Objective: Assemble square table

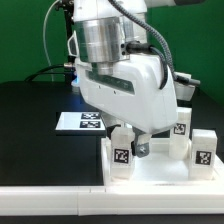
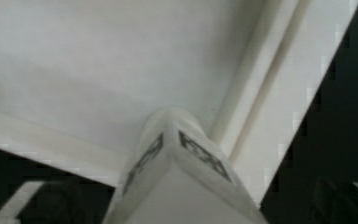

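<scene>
On the exterior view's left, you've got bare black counter (image 1: 30, 120) and nothing riding on it. Moving right, the marker board (image 1: 80, 121) lies flat on the counter, just behind and to the left of your hand, partly tucked under the arm's white housing. Next comes the square table top (image 1: 160, 172), a white tray-like piece sitting on the counter directly below your hand, its near-left corner jutting toward the camera.

Now your hand (image 1: 135, 143): it's down low over the top, right beside a white leg (image 1: 122, 153) standing upright at the top's left edge, black-and-white tag facing the camera. The dark fingertip (image 1: 141, 148) sits just to the right of that leg, apparently touching it, but the hand is open, not clamped on the leg.

Further right of the hand, two more legs stand upright: a far leg (image 1: 182, 123) at the back, and a right leg (image 1: 201, 150) near the top's right edge, well apart from the hand.

In the wrist view, the tagged leg (image 2: 179, 172) fills the space near the camera, with the top's white floor (image 2: 105, 70) and its raised rim (image 2: 265, 90) beyond.
</scene>
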`<state>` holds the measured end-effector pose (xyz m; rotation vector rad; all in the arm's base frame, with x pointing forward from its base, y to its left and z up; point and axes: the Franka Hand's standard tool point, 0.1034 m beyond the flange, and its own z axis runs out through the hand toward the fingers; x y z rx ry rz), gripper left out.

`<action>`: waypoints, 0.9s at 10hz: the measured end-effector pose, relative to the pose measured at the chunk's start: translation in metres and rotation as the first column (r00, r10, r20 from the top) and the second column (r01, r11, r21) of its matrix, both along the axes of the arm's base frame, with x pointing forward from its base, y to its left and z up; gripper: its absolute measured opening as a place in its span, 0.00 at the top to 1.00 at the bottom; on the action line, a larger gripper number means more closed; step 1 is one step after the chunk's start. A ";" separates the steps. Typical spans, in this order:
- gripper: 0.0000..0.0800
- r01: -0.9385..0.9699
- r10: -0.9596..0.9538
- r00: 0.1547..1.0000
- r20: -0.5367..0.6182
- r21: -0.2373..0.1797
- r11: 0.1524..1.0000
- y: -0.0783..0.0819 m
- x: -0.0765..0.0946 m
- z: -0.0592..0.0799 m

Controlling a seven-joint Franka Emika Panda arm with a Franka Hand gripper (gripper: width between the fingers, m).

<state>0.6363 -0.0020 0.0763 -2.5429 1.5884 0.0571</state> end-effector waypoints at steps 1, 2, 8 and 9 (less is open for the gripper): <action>0.19 -0.084 0.084 0.996 0.012 -0.004 0.996 0.000 0.000 0.000; 0.19 -0.227 0.227 0.973 0.029 -0.021 0.974 -0.002 0.000 0.000; 0.62 -0.155 0.156 0.988 0.019 -0.019 0.988 -0.003 0.000 -0.001; 0.64 -0.086 0.086 0.996 0.010 -0.016 0.996 -0.004 0.000 -0.001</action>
